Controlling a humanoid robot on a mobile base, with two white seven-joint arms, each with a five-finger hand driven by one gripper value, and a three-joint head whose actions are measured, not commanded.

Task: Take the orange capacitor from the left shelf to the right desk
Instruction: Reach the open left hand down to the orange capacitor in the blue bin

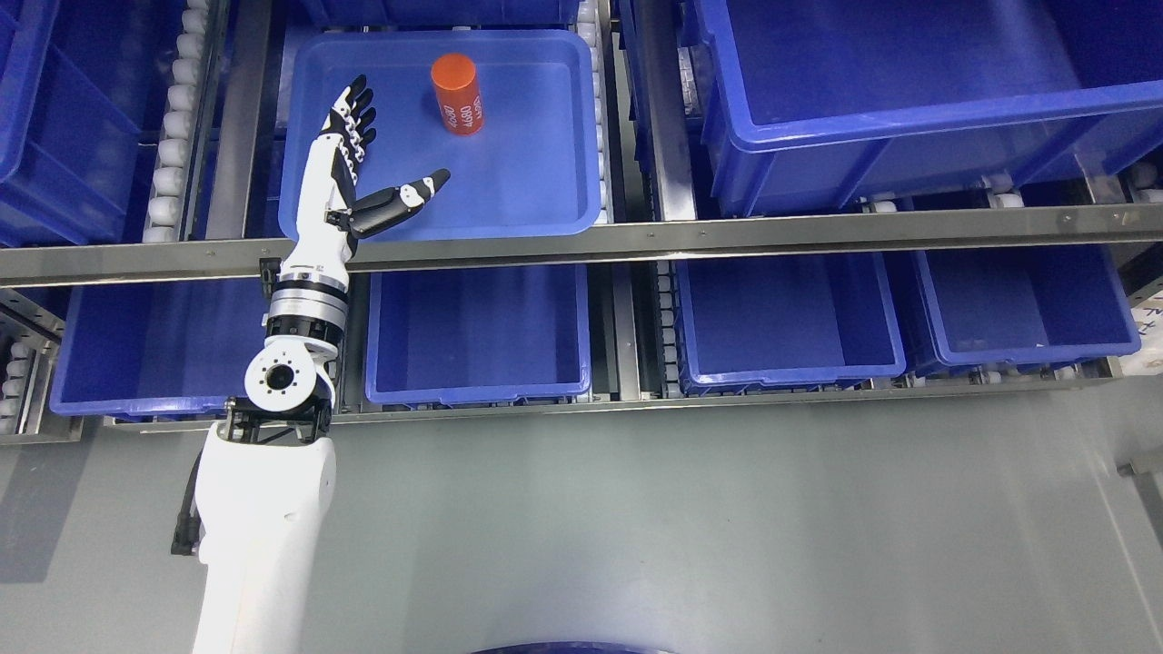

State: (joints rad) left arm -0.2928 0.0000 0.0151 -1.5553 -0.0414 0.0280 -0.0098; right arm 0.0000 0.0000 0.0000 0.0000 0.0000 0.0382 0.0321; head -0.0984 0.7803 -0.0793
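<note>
So the left hand (pixel 363 173) is up over the near-left part of the shallow blue tray (pixel 563 195) on the shelf, fingers stretched straight out and the thumb swung wide off to its right side, holding nothing at all. The orange capacitor (pixel 457 94) sits off to the thumb side of the hand, level with the fingertips and clearly apart from them, alone in the tray toward the far edge. It looks like a stubby cylinder with white print down its side; whether it's standing or leaning I can't quite tell from this angle. My guess is it's a rigid can, fairly light, with a smooth sleeve that could be a bit slippery, and if it's on its side it may roll when nudged. I'd go for the middle of the body, thumb on one side and fingers on the other, wrapping around the curve rather than pinching the end cap. The hand needs to reach further in first. The right arm isn't showing anywhere, and neither is the desk.
</note>
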